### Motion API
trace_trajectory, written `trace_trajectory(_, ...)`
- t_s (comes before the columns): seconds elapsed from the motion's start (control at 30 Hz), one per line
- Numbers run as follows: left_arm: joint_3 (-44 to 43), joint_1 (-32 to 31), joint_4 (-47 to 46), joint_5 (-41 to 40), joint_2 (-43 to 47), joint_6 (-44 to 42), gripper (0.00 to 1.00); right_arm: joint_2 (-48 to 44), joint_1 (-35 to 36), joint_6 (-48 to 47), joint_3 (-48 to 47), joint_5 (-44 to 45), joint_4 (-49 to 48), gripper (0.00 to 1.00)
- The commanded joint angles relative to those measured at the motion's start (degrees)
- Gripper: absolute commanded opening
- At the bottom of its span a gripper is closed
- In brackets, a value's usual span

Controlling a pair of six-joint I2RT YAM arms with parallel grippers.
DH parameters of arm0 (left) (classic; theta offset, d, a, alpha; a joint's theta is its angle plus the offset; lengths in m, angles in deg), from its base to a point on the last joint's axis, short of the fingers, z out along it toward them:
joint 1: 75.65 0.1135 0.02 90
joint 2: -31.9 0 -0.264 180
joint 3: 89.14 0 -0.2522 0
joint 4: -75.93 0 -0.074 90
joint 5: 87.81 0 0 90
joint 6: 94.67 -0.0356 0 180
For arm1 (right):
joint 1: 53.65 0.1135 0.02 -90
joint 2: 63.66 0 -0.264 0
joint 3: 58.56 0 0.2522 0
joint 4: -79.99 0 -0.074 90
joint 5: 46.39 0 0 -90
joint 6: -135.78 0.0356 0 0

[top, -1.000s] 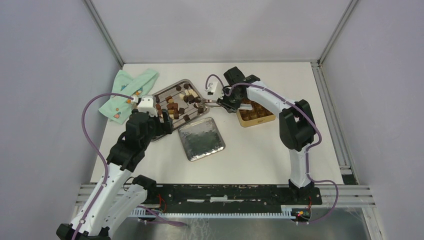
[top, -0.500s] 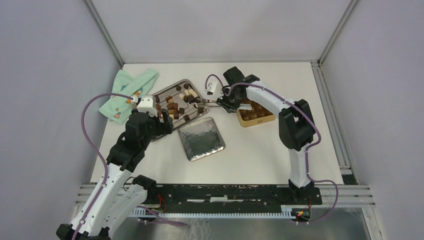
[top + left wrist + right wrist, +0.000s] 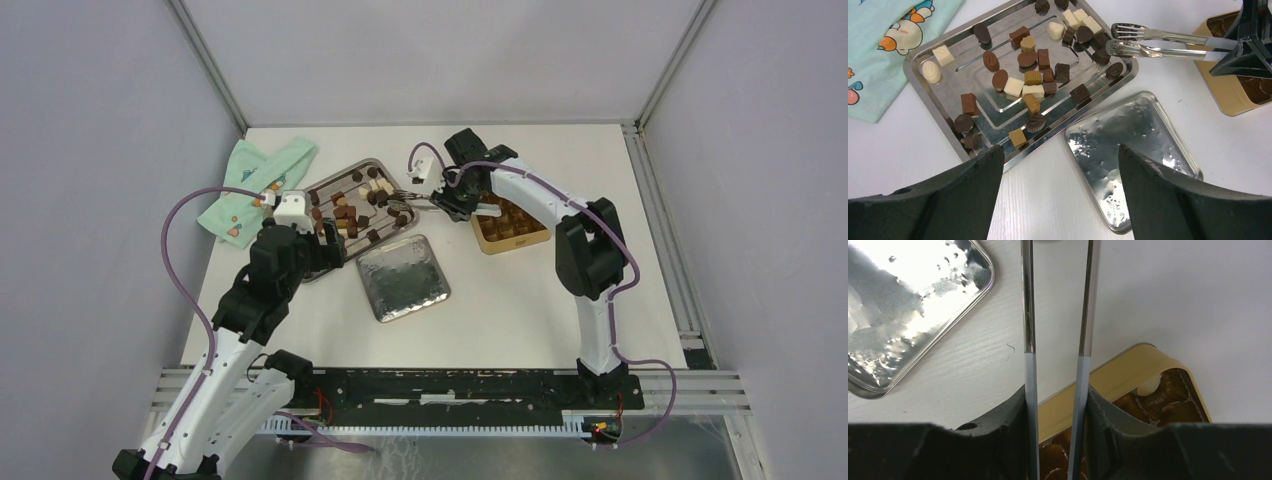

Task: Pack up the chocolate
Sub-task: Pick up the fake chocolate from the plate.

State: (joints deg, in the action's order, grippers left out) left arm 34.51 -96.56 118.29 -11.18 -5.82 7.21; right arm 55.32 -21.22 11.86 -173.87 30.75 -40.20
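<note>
A white table (image 3: 520,300) carries a green printed cloth (image 3: 250,190) at upper left, a steel tray (image 3: 955,70) just right of it, a silver lid (image 3: 403,277) below the tray, and a gold tin (image 3: 520,241) right of centre.

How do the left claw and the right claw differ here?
The left claw stands wide open and empty; the right claw is shut on metal tongs. The left claw hangs by the near edge of the steel tray; the right claw sits above the gold tin, its tongs reaching over the tray. Both point toward the chocolate.
</note>
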Motion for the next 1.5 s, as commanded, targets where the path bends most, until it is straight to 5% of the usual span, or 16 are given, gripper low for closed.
trace_trajectory(0.0,-0.21,0.40,-2.15,-0.17,0.49,-2.77,0.89,1.75,0.19,0.83,-3.83,0.88,-0.37,0.43)
trace_trajectory(0.87,-0.21,0.55,-2.38,-0.06,0.34,-2.87,0.89,8.16,1.80,1.64,-10.07,0.60,2.69,0.44)
trace_trajectory(1.27,-0.21,0.61,-2.33,0.17,0.34,-2.93,0.89,3.88,1.93,2.35,-8.48,-0.50,1.51,0.20)
trace_trajectory(1.47,-0.21,0.64,-2.32,0.01,0.61,-2.87,0.89,1.16,1.87,3.06,-8.48,-3.67,1.40,0.17)
